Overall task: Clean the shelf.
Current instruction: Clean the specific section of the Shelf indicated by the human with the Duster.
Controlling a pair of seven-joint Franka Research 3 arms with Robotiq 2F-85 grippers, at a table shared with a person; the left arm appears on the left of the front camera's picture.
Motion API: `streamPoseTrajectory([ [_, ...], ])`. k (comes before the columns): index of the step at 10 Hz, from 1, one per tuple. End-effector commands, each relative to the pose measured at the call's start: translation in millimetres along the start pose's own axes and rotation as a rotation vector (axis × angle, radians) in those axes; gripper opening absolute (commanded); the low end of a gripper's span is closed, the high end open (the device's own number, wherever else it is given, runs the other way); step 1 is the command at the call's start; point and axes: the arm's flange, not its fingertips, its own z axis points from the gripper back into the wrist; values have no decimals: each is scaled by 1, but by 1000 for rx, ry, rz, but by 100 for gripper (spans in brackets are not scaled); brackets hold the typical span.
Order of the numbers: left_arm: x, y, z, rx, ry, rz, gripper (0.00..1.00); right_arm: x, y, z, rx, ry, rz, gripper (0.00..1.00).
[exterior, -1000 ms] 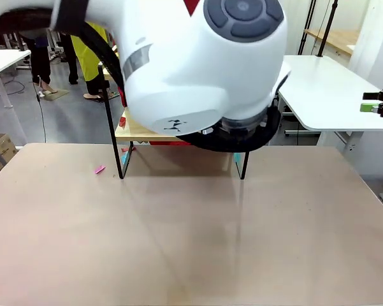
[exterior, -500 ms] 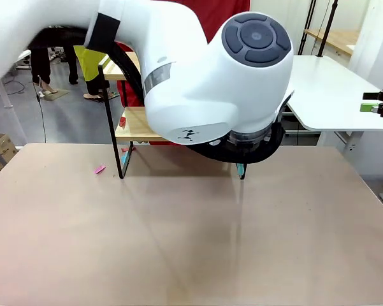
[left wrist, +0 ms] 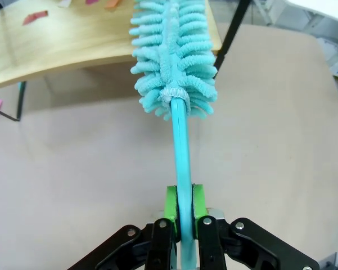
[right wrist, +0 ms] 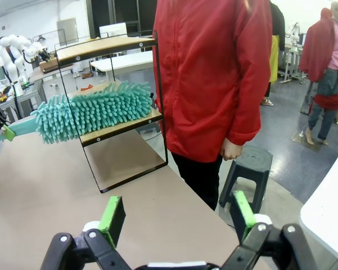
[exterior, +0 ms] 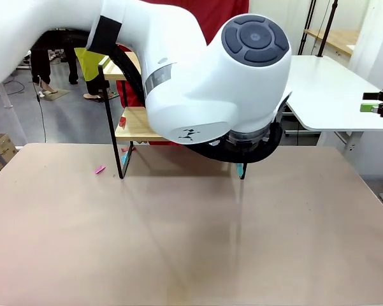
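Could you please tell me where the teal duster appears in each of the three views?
Front view: duster, a teal sliver under the wrist of the left arm, by the shelf.
Left wrist view: duster, centre, handle rising from the shut left pincer to the fluffy head on top.
Right wrist view: duster, upper left, over the lower wooden board.
Shared landmark: that lower wooden board.

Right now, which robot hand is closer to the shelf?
Left. The left gripper, shut on the teal duster, sits close before the shelf, with the duster's head lying on its lower board. The right gripper hangs open farther off, to the shelf's side.
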Motion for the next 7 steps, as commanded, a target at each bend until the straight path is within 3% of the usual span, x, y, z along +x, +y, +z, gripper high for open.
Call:
streamPoseTrajectory([
  [1, 9, 33, 8, 41, 64, 18, 13, 2, 0, -1, 0, 0, 4, 100],
  [7, 22, 128, 20, 220, 160, 58, 13, 2, 0, -1, 0, 0, 4, 100],
])
